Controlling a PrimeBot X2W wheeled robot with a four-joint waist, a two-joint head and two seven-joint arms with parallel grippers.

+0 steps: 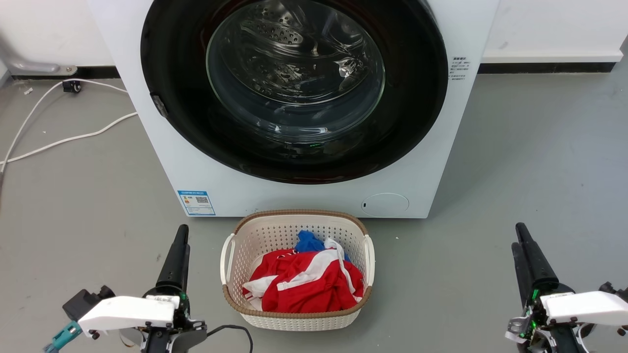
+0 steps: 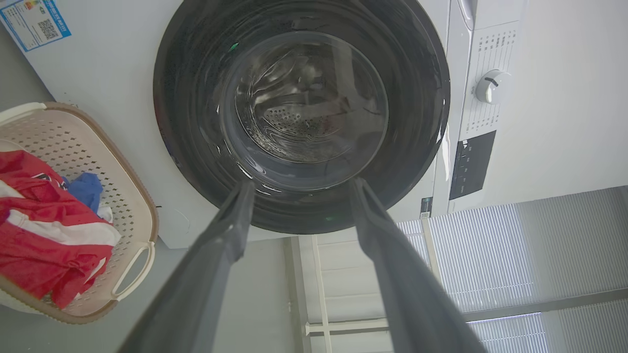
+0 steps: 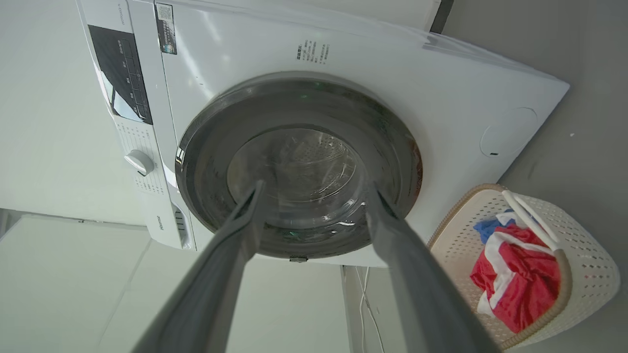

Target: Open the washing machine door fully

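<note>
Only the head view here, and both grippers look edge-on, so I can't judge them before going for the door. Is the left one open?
Observer: Yes, the left gripper is open in its wrist view, fingers spread, holding nothing.
Operator: And the right?
Observer: The right gripper is open too, the washing machine door showing between its fingers.
Operator: My picture crops the door's top. What's above it?
Observer: A control panel with a white dial.

Left hand (image 1: pixel 181 233) and right hand (image 1: pixel 520 234) hover, seemingly spread.
</note>
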